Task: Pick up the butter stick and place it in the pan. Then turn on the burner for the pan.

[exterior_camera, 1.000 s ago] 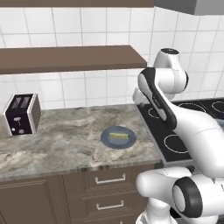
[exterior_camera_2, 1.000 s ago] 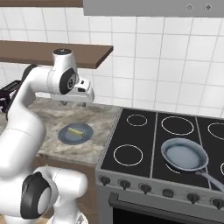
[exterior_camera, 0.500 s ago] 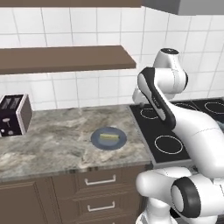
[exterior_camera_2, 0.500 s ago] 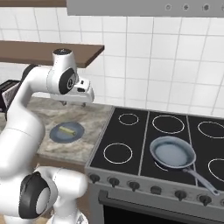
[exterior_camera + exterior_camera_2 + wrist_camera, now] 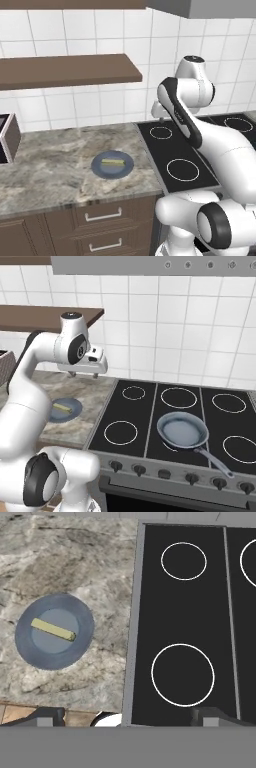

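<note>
A pale-yellow butter stick (image 5: 53, 629) lies on a blue-grey plate (image 5: 80, 649) on the marble counter (image 5: 45, 165); both sit further left in the left base view than before, the base having driven; the gripper (image 5: 127, 714), fingers spread wide, hovers empty high above; the pan (image 5: 183, 430) rests on the cooktop (image 5: 150, 421).

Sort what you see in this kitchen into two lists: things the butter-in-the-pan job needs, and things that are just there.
Needed:
- butter stick, lying on the plate
- pan, on the cooktop
- burner under the pan
- gripper, above the counter

Just there:
- plate
- toaster at the counter's left end
- wall shelf
- empty front-left burner
</note>
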